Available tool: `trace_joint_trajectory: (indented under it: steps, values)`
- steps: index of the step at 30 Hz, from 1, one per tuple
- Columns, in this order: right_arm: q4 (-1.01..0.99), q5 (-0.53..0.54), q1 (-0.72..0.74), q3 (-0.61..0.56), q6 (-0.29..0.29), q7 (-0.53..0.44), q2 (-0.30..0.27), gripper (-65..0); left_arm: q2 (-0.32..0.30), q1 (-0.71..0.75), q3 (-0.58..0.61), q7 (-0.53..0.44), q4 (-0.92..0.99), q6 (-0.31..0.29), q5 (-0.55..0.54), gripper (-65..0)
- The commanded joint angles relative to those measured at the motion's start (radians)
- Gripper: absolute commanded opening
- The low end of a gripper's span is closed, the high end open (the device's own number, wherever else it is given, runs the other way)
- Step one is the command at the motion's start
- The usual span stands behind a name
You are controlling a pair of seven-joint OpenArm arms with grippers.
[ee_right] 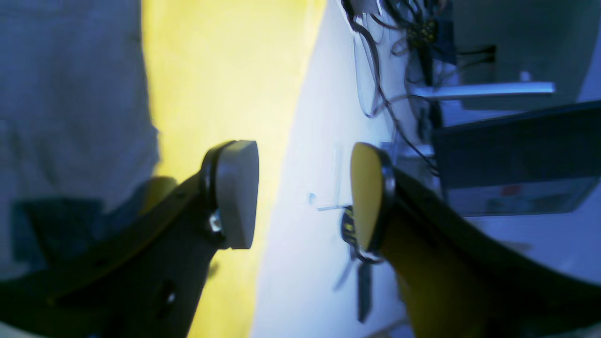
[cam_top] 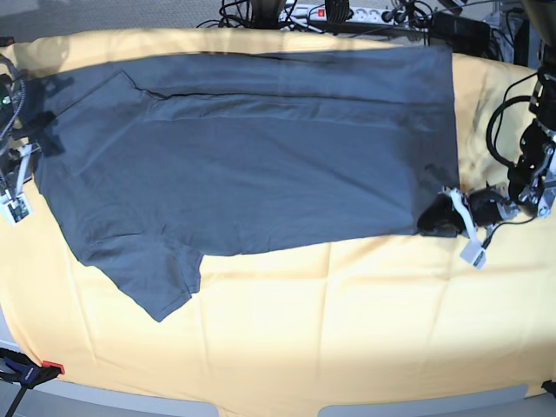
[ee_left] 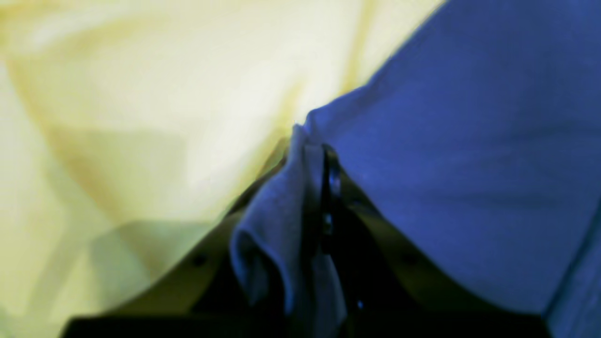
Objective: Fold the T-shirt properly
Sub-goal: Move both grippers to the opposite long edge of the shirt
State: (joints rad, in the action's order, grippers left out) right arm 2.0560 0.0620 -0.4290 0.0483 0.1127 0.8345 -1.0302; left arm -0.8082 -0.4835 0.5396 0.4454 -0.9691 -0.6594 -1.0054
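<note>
The dark blue-grey T-shirt (cam_top: 252,148) lies spread flat on the yellow cloth (cam_top: 347,330), hem end to the right and a short sleeve (cam_top: 156,282) at the lower left. My left gripper (cam_top: 439,219) is at the shirt's lower right corner. In the left wrist view it (ee_left: 319,155) is shut on a pinched fold of the shirt (ee_left: 469,141). My right gripper (ee_right: 303,195) is open and empty, its pads wide apart, beside the shirt's edge (ee_right: 70,94). In the base view it (cam_top: 19,169) sits at the shirt's far left edge.
The yellow cloth (ee_right: 220,70) covers the table. A power strip and tangled cables (cam_top: 347,13) lie along the back edge. Cables and a dark box (ee_right: 512,150) show beyond the right gripper. A black clamp with a red tip (cam_top: 30,372) sits at the front left corner.
</note>
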Motion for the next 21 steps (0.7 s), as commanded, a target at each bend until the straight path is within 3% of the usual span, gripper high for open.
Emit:
trace_joint_trajectory:
  steps: [1,6,14,17,21]
  values:
    - [0.01,-0.024,0.011,0.013,0.015,-0.015,-0.01,-31.3,-0.026,-0.05,-0.011,-0.027,-0.006,0.013,-0.007,-65.0]
    - [0.01,-0.024,0.011,0.013,-0.002,-0.037,0.037,-31.3,-0.026,-0.113,-0.011,-0.027,-0.006,0.013,-0.008,-65.0]
    - [0.01,-0.01,0.025,0.013,-0.006,-0.069,0.05,-31.3,-0.025,-0.129,-0.011,-0.027,-0.006,0.013,0.0,-65.0]
    - [0.007,0.122,0.108,0.013,-0.079,-0.08,0.078,-31.3,-0.023,-0.129,-0.011,-0.029,-0.006,0.013,0.003,-65.0]
    - [-0.066,0.25,0.274,0.012,-0.165,-0.106,0.17,-31.3,-0.021,-0.129,-0.011,-0.027,-0.006,0.013,0.006,-65.0]
